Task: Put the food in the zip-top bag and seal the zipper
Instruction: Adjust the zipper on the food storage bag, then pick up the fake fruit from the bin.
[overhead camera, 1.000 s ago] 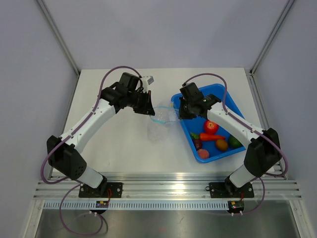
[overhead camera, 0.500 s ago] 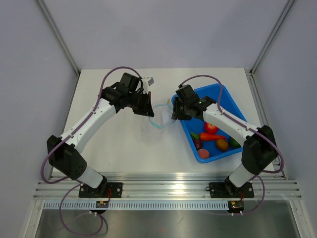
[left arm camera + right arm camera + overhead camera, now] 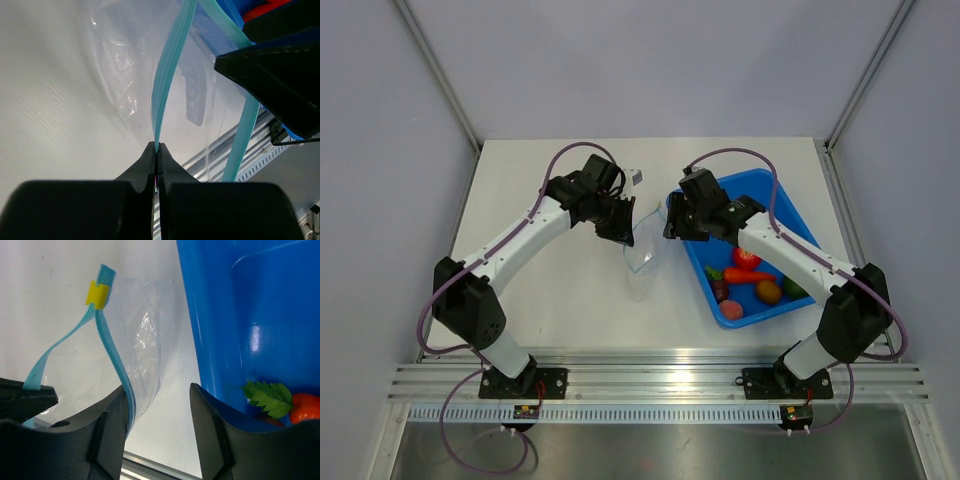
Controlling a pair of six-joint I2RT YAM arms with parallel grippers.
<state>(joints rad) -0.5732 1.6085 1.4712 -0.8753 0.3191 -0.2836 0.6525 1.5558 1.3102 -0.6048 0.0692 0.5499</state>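
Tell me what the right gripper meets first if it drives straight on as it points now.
Likely the zip-top bag: its clear film and zipper hang just ahead of the open right gripper. The blue tray wall lies beside that line; depth is unclear.

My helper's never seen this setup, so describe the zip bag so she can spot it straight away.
On the white table, look just left of the blue tray. The bag is pinched there by the left hand: the only clear, crinkly thing, with a teal strip.
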